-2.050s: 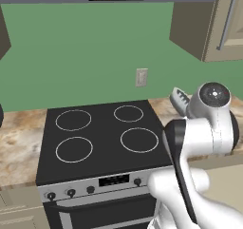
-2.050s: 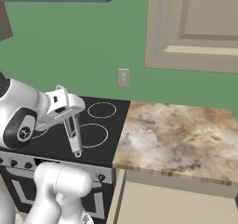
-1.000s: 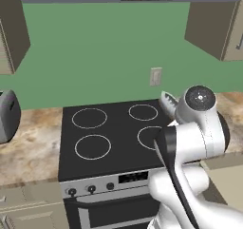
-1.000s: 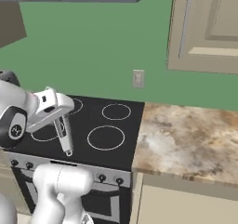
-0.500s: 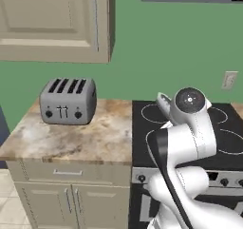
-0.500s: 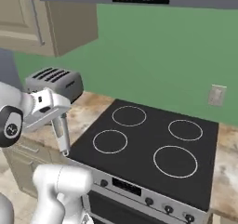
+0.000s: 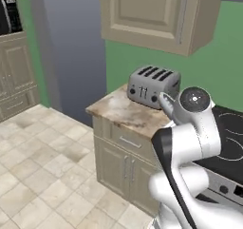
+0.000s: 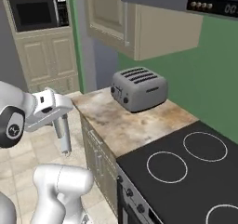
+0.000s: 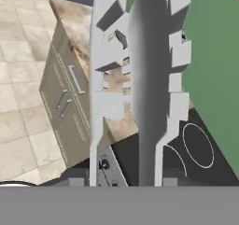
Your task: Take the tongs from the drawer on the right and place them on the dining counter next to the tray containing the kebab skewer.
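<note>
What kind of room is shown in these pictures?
It is a rendered home kitchen. A grey toaster stands on a marbled worktop beside a black stove, and a built-in microwave sits among beige cabinets over a tiled floor.

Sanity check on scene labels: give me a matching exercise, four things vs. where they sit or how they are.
Things:
1. toaster
2. microwave
3. tongs
4. stove

Places/states:
A. built into the tall cabinet, far left
B. held in the gripper, hanging down
C. on the marbled worktop
D. black, right of the worktop

Pairs: 1-C, 2-A, 3-B, 4-D
</note>
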